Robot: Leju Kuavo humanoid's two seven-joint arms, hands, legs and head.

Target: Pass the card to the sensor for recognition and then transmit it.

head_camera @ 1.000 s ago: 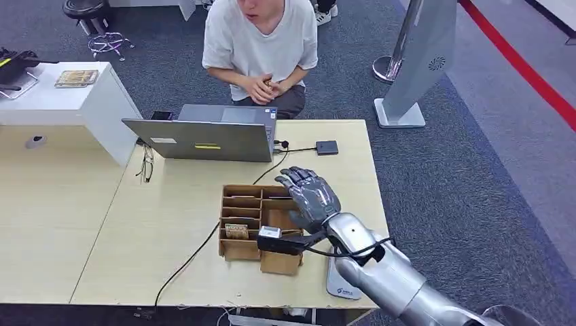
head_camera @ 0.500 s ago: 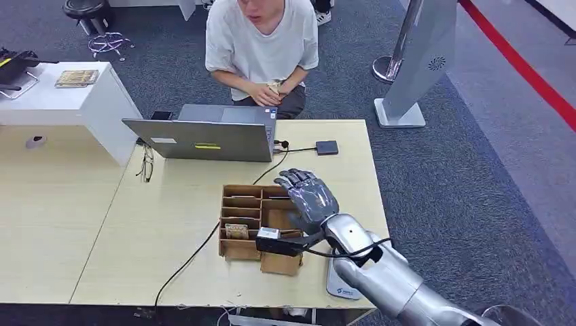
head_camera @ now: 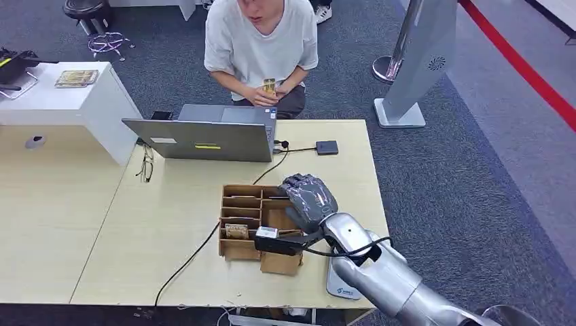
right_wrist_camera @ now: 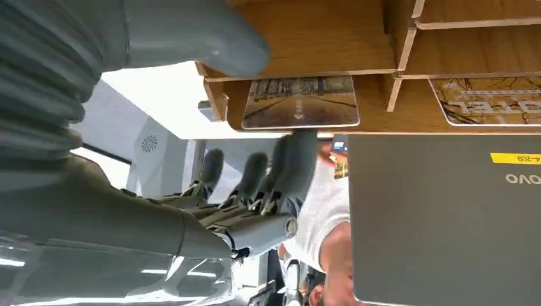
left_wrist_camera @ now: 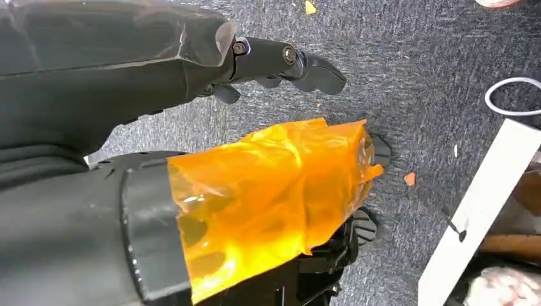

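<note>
Where your right hand (head_camera: 309,197) hovered spread over the wooden organizer (head_camera: 239,219) a second ago, its fingers have now curled down at the back-right slot, closing towards the card (right_wrist_camera: 300,102) but not yet gripping it. That card stands upright in its slot, mid-table. Beyond, a person (head_camera: 261,41) now holds up another card.

Your surface: light wood table (head_camera: 88,231) | laptop (head_camera: 204,139) at its far edge | sensor (head_camera: 327,147) beside it | compartmented wooden box (head_camera: 248,224) mid-table | black cable (head_camera: 190,261) trailing across | glasses (head_camera: 147,166) left of centre
</note>
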